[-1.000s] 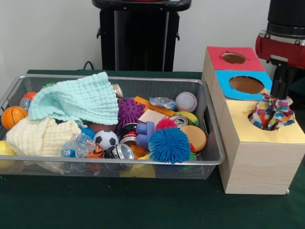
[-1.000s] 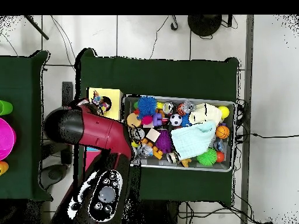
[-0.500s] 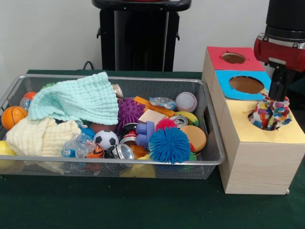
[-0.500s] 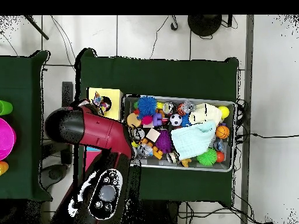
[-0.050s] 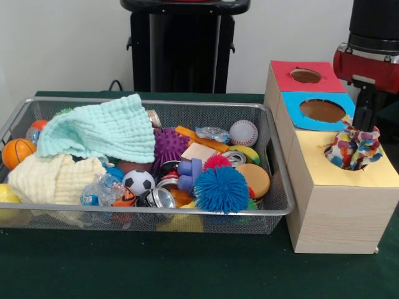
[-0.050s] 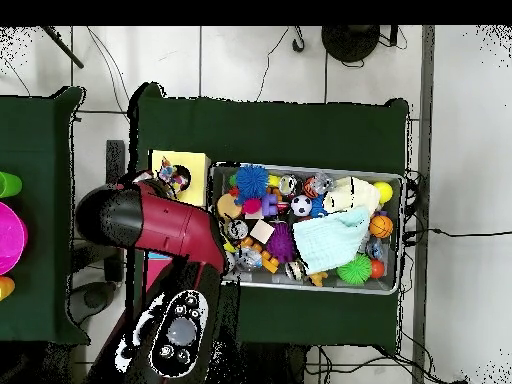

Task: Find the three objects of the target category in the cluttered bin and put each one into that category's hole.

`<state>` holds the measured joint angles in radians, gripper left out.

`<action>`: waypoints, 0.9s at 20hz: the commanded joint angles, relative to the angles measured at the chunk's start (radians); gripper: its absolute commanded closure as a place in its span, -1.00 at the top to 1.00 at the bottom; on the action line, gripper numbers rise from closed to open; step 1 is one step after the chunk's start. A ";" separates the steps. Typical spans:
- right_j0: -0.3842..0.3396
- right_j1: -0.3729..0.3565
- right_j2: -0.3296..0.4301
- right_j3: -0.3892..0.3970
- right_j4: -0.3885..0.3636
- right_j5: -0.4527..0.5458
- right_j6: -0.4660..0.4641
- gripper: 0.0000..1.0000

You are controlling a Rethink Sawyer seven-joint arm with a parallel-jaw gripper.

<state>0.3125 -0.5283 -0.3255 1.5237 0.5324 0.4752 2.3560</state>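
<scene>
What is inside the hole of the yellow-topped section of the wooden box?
A multicoloured patterned cloth sits bunched in the yellow-topped section's hole, partly sticking out, with the gripper directly above. Anything deeper inside is hidden by the cloth.

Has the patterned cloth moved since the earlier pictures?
Hardly. The cloth still sits at about the same height in the yellow hole, in front of the fixed blue panel.

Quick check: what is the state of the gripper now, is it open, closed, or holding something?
Gripper: closed, but whether it is holding something cannot be told. It stands right above the patterned cloth that sits in the yellow hole, and whether it grips the cloth is not visible.
</scene>
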 commanded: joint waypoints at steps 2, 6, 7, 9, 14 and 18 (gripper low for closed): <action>-0.009 0.071 0.041 0.033 -0.044 0.002 0.135 -1.00; -0.019 0.101 0.031 0.000 -0.042 -0.003 0.136 -1.00; -0.019 0.106 0.027 -0.007 -0.042 -0.002 0.138 -1.00; -0.021 0.115 0.023 -0.014 -0.041 -0.005 0.138 -1.00; -0.018 0.130 0.010 -0.027 -0.036 -0.013 0.147 -1.00; -0.015 0.133 -0.005 -0.036 -0.034 -0.003 0.152 -1.00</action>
<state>0.3175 -0.4668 -0.3655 1.4919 0.5327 0.4750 2.3560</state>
